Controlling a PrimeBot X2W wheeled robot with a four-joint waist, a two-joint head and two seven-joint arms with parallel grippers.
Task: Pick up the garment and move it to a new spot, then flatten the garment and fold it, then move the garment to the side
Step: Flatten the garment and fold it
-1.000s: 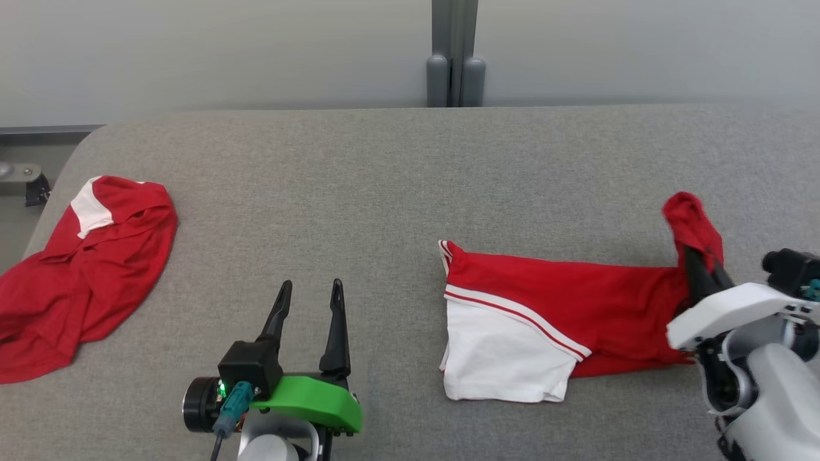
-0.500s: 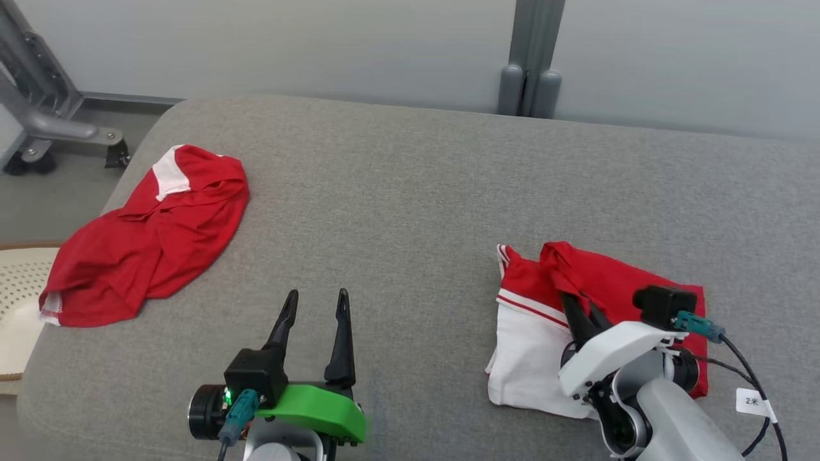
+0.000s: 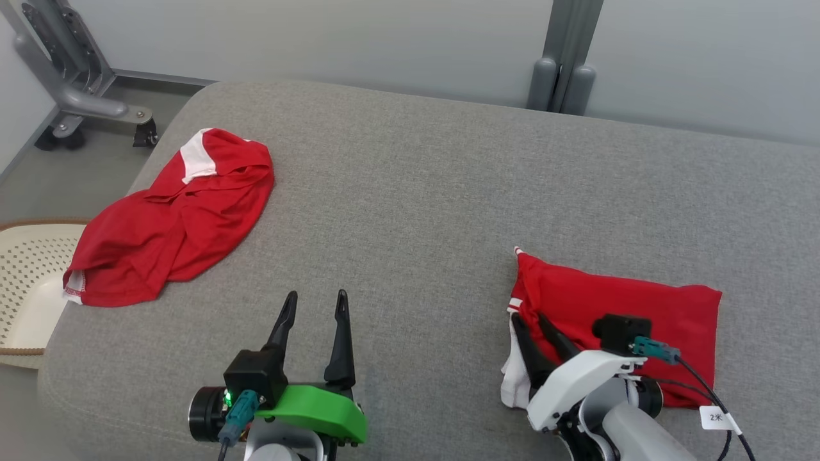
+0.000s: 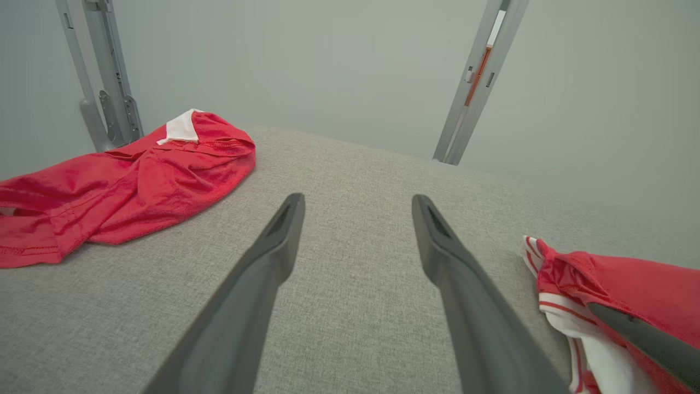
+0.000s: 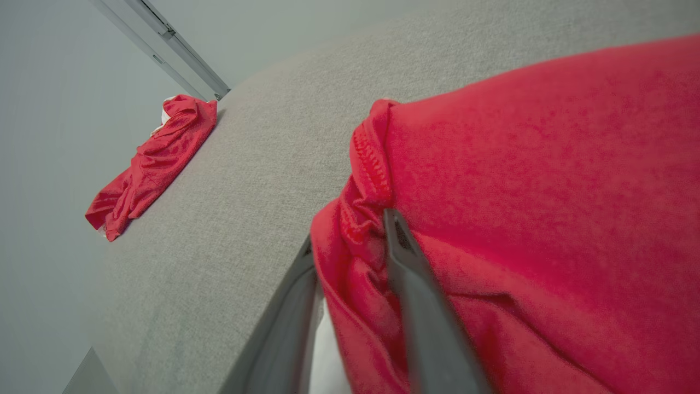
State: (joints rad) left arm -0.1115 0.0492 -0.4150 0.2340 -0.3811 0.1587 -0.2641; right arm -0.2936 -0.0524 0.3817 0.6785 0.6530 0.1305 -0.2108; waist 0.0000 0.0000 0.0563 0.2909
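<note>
The folded red-and-white garment (image 3: pixel 628 307) is lying on the right part of the grey fabric surface (image 3: pixel 416 192), near the front edge. Its red layer is facing up and a strip of white is showing at its left end. The right tool (image 3: pixel 529 318) is reaching onto that left end from the front. In the right wrist view its two fingers are standing somewhat apart, with a bunched red hem running up between them and lying against them. They are opening and letting go of that hem, not pinching it. A cable with a small white tag (image 3: pixel 716 417) is trailing from the right wrist.

The left tool (image 3: pixel 316 294) is hanging over bare surface at the front, left of the garment and well apart from it. Its fingers are spread wide and are holding nothing.

A second red garment (image 3: pixel 173 224), crumpled and with a white patch at its far end, is lying near the surface's left edge, well apart from both tools. Beside that edge, lower down, a cream perforated basket (image 3: pixel 32 256) is sitting. A grey metal stand on castors (image 3: pixel 77 102) is standing on the floor beyond the left corner. A grey post (image 3: pixel 564 64) is rising against the pale wall behind the surface.
</note>
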